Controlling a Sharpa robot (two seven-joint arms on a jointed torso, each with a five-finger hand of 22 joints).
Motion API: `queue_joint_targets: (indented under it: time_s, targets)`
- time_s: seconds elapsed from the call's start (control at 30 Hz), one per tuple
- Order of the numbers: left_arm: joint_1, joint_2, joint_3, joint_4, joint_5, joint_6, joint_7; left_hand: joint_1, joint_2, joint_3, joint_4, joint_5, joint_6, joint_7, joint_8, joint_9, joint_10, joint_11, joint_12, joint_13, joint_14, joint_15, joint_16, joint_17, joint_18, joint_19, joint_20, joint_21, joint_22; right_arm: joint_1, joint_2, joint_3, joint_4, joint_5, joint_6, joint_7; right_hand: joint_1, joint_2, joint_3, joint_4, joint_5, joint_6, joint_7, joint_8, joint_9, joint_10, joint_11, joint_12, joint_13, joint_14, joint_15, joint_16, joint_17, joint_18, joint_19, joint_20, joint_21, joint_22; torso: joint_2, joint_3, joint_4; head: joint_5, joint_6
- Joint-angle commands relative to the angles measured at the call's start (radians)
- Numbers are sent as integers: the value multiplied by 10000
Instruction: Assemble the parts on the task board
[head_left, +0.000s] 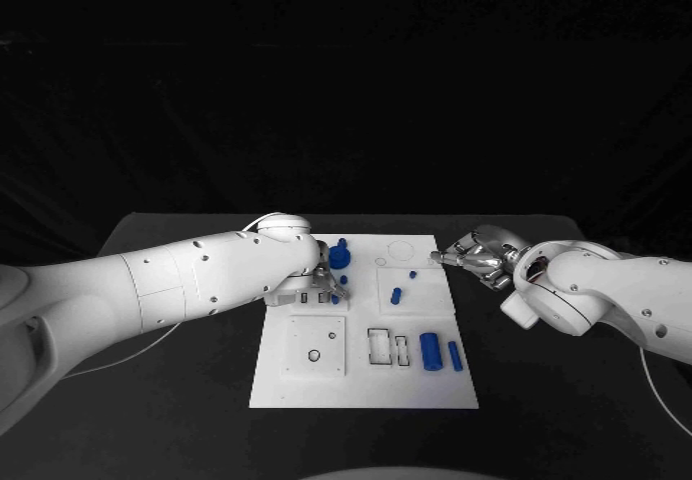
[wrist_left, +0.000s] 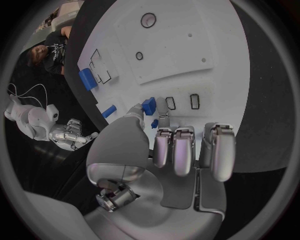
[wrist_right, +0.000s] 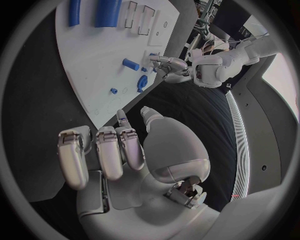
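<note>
Board (head_left: 289, 392) sits mid-table (head_left: 173, 420), long axis running 12 to 6 in the head view. Left hand (head_left: 309, 290) over the board's 10 o'clock area, just beside a small part (head_left: 336, 296) at its fingertips. Round part (head_left: 339, 255) at 11, just behind that hand. Tiny part (head_left: 413, 274) and short peg (head_left: 397, 295) near 1, right of centre. Two cylinders at 4 to 5, side by side: thick one (head_left: 431, 351) left, thin one (head_left: 454, 356) right. Two slots (head_left: 379, 346) just left of them. Raised plate (head_left: 317, 346) at 7. Right hand (head_left: 476, 258) off the board, at its 2 o'clock edge, over the table.
</note>
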Motion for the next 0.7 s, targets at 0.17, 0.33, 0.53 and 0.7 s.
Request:
queue_joint_targets:
  time_s: [0.17, 0.33, 0.53, 0.7]
  targets:
    - [-1, 1, 8, 1, -46, -112, 272, 92, 33, 57, 20, 44, -7, 26, -60, 19, 1058, -4, 25, 2634, 1026, -3, 26, 2632, -74, 1052, -54, 24, 2634, -9, 3, -3, -4, -132, 219, -101, 91, -9, -44, 38, 70, -80, 3, 38, 19, 1047, 82, 28, 2635, 1043, 86, 41, 2632, -67, 1047, 78, 45, 2635, -8, 2, 2, -13, -7]
    - [-1, -2, 7, 0, -24, -76, 293, 180, 74, 109, 14, 105, -27, 24, -102, 55, 1058, -3, 25, 2634, 1026, -2, 26, 2632, -74, 1052, -55, 24, 2634, -10, 4, -4, -9, -146, 236, -125, 102, -8, -44, 35, 90, -80, 4, 41, 21, 1047, 82, 28, 2635, 1043, 88, 41, 2632, -67, 1047, 80, 45, 2635, -4, 1, 2, -20, -2]
    - [-1, 0, 7, 0, -16, -43, 327, 938, 0, 453, -1, 1343, -76, -16, -280, 226, 1058, -37, 25, 2634, 1026, -21, 26, 2632, -74, 1052, -69, 24, 2634, -12, 10, -4, -16, -165, 247, -149, 113, -5, -43, 31, 113, -80, 3, 44, 23, 1047, 83, 28, 2635, 1043, 88, 41, 2632, -67, 1047, 82, 45, 2635, -7, 2, -1, -21, 16]
    - [-1, -13, 7, 9, -13, -96, 405, 1672, -198, 817, -32, 2818, -106, -49, -422, 376, 1058, -68, 25, 2634, 1026, -46, 26, 2632, -74, 1052, -88, 24, 2634, -14, 11, -4, -20, -175, 250, -170, 122, -3, -42, 28, 128, -82, 4, 46, 24, 1047, 83, 28, 2635, 1043, 89, 41, 2632, -67, 1047, 82, 45, 2635, -2, 10, 4, -18, 35]
